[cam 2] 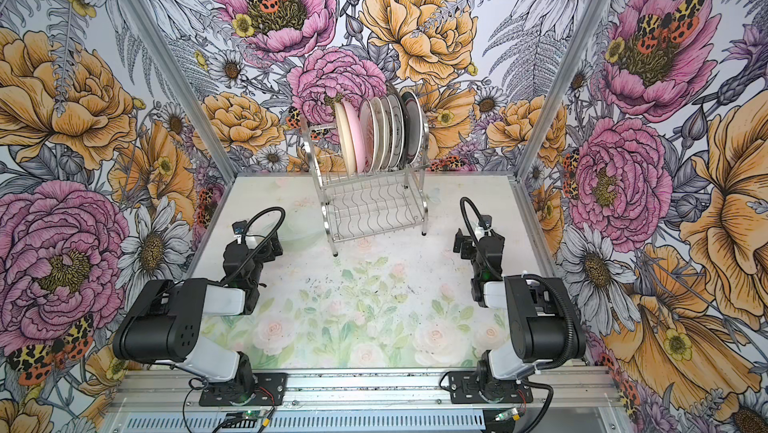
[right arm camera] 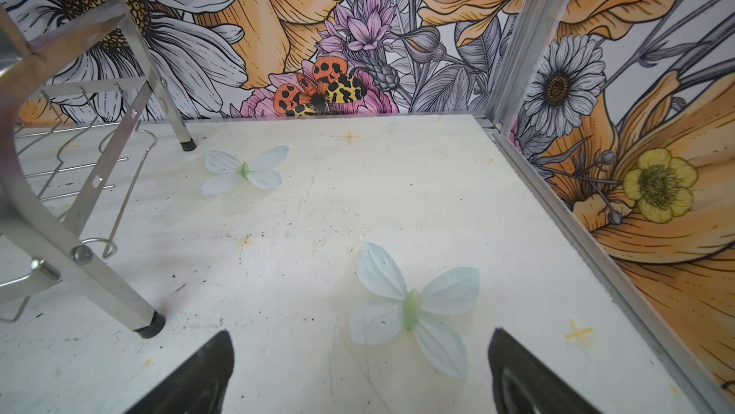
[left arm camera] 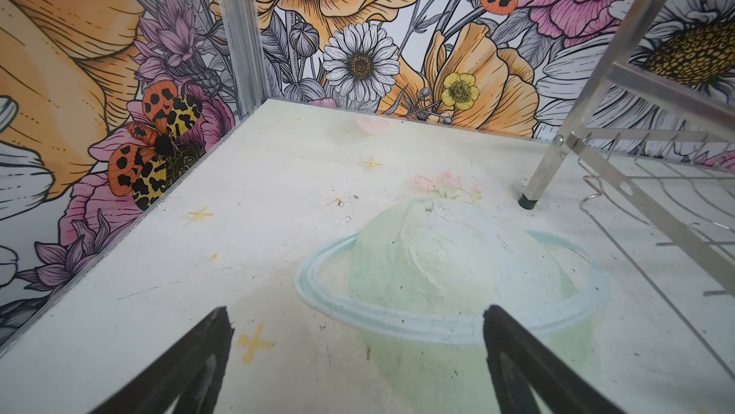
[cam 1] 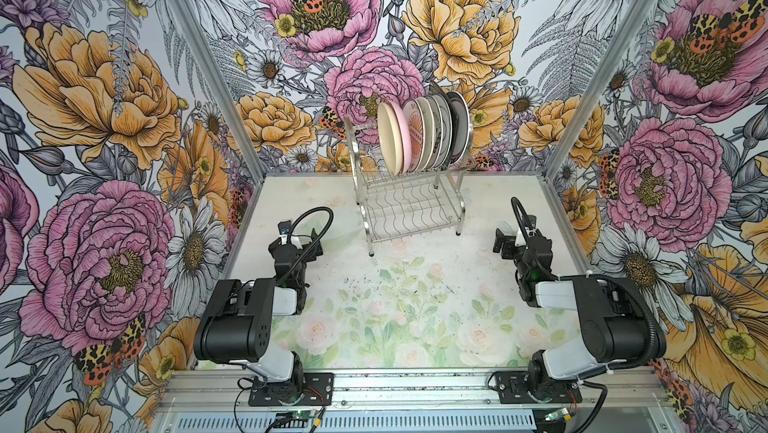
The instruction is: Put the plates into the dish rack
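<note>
Plates (cam 1: 424, 135): cream, pink, patterned, upright in steel rack (cam 1: 409, 206) top tier | both jaws wide, empty

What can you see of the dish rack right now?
The dish rack is shiny steel wire with two tiers of wavy slot wires and arched side frames. It stands upright on black-capped feet at the back of the table. Its upper tier holds a row of plates on edge, cream and pink at the left end, a dark one at the right. The lower tier is empty. Nothing else touches it.
</note>
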